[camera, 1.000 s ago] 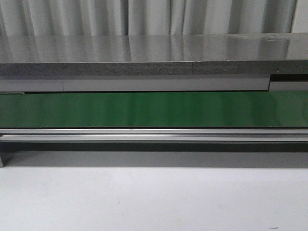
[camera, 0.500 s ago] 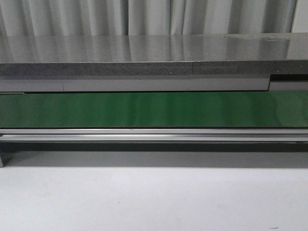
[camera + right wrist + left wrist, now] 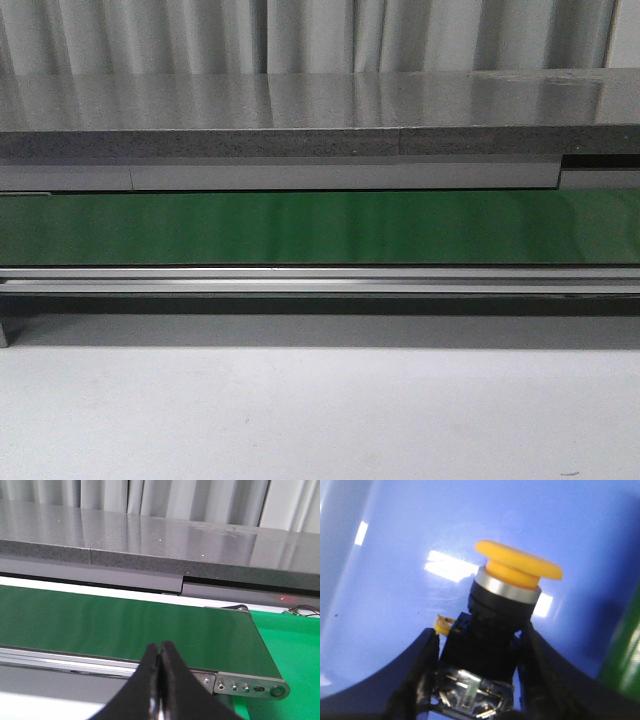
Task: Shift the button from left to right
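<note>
Button looks rigid, light, slick-capped w/ mushroom top, so best held by its boxy black body, as left gripper clamps it; right gripper pinched closed, empty.

Button: yellow-orange mushroom cap, silver collar, black boxy body; tilted, clamped between the left gripper's fingers over a blue surface.

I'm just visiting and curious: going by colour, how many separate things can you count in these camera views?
Yellow-orange and black: 1, the button, held between the left gripper's fingers
Green: 1, the conveyor belt
Blue: 1, the surface behind the button
Black: 2, both grippers, the right gripper closed on nothing
Total: 5
</note>
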You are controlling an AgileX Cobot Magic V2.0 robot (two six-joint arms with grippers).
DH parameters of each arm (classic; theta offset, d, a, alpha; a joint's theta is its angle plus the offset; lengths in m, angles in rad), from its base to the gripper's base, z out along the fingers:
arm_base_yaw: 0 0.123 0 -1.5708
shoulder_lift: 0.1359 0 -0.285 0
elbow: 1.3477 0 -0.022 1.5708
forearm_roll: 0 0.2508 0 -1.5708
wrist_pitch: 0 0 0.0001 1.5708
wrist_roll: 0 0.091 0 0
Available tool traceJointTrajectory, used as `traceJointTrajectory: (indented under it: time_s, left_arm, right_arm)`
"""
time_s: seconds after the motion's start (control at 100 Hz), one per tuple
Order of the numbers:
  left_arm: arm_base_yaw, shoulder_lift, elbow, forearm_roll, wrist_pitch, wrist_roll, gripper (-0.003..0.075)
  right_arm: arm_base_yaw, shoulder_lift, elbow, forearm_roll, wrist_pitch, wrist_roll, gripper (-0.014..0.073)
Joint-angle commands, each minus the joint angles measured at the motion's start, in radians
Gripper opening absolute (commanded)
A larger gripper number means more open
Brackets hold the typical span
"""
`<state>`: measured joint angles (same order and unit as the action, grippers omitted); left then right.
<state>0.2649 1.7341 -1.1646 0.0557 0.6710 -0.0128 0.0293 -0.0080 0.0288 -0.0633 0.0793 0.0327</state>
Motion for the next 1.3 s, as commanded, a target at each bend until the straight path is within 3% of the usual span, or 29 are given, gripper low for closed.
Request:
traceJointTrajectory:
  time_s: [0.0, 0.33, 0.54, 0.65, 0.8, 0.9, 1.29]
  left_arm:
    - [-0.02, -0.1, -0.026, -0.041, -0.007, 0.0, 0.0005]
    - [-0.199, -0.141, -0.026, -0.05, 0.045, 0.06, 0.0005]
    - [-0.238, -0.103, -0.026, -0.056, 0.057, 0.063, 0.0011]
    - [-0.238, -0.101, -0.026, -0.088, 0.05, 0.078, 0.0114]
    - [-0.238, -0.101, -0.026, -0.095, 0.048, 0.078, 0.0433]
    - [-0.238, -0.101, -0.026, -0.095, 0.049, 0.079, 0.0578]
    - [-0.24, -0.205, -0.019, -0.095, 0.063, 0.083, 0.059]
  right_arm:
    - [-0.004, -0.018, 0.001, -0.011, -0.086, -0.002, -0.0067]
    - [-0.004, -0.018, 0.001, -0.011, -0.086, -0.002, -0.0067]
    - [-0.004, -0.018, 0.001, -0.011, -0.086, -0.002, -0.0067]
    - [-0.004, -0.018, 0.001, -0.011, -0.086, -0.002, -0.0067]
    - [-0.004, -0.018, 0.001, -0.011, -0.086, -0.002, -0.0067]
    - [-0.004, -0.018, 0.001, -0.011, -0.086, -0.002, -0.0067]
    - [-0.004, -0.018, 0.001, -0.011, -0.086, -0.002, -0.0067]
